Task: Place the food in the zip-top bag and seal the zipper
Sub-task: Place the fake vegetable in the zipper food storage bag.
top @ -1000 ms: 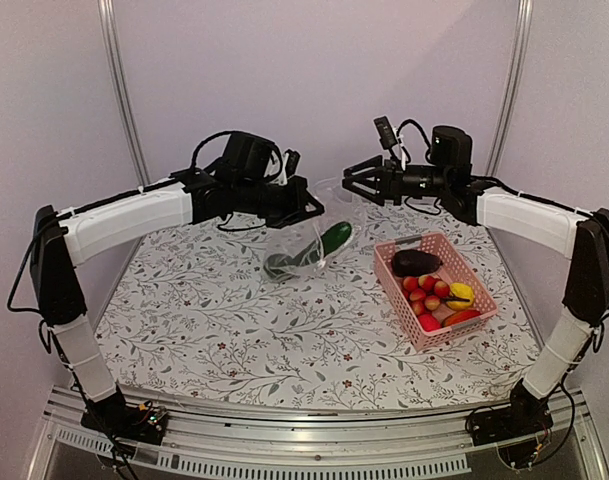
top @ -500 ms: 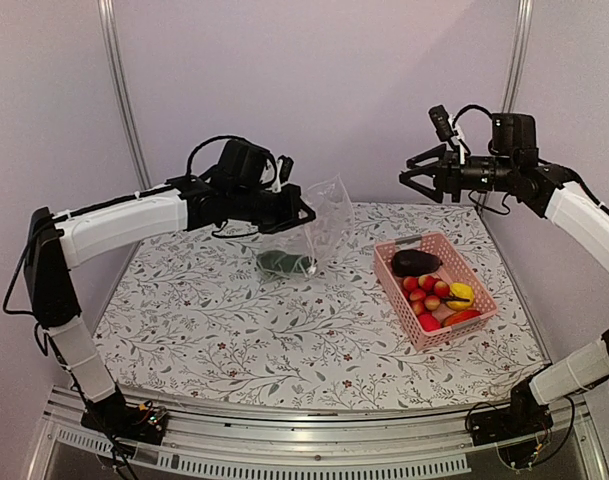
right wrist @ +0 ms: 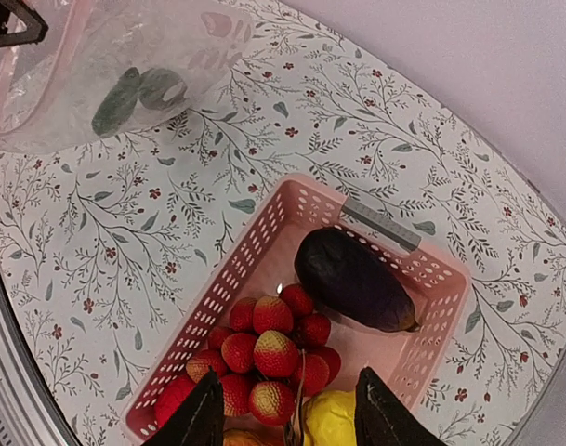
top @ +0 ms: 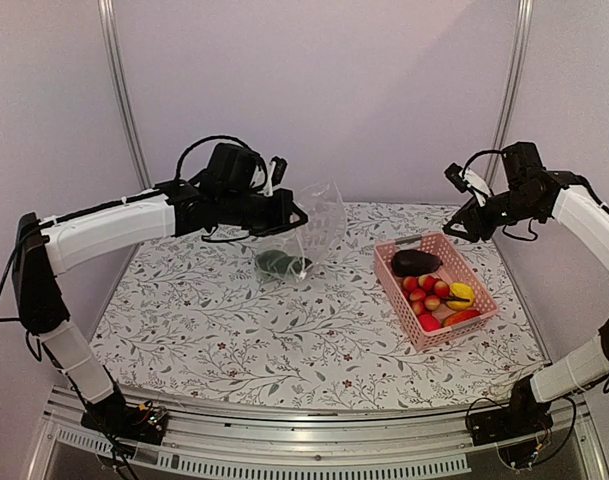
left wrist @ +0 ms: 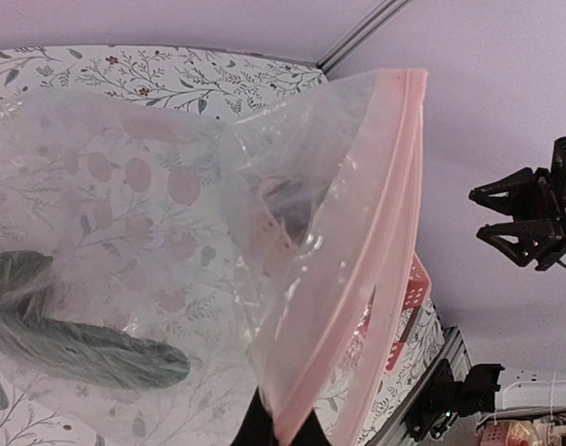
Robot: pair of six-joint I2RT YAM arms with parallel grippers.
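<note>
My left gripper (top: 300, 216) is shut on the mouth edge of the clear zip-top bag (top: 322, 222) and holds it up above the table. In the left wrist view its dark fingertips (left wrist: 256, 429) pinch the bag's pinkish zipper (left wrist: 380, 232). A dark green food piece (top: 277, 263) lies in the bag's bottom (left wrist: 97, 342). My right gripper (top: 466, 216) hovers open and empty (right wrist: 292, 423) over the pink basket (top: 394, 295). The basket holds a dark eggplant (right wrist: 355, 279), a cluster of red fruits (right wrist: 269, 351) and a yellow piece (right wrist: 334, 420).
The pink basket (right wrist: 250, 251) stands at the table's right, with a grey handle at its far end. The floral tablecloth (top: 234, 330) covers the table. Metal frame posts (top: 121, 90) rise at the back corners, and a metal rail runs along the near edge.
My right arm has pulled away from the bag to the right and turned down over the basket. The green piece has dropped from the bag's mouth to its bottom. The left grip is unchanged.
</note>
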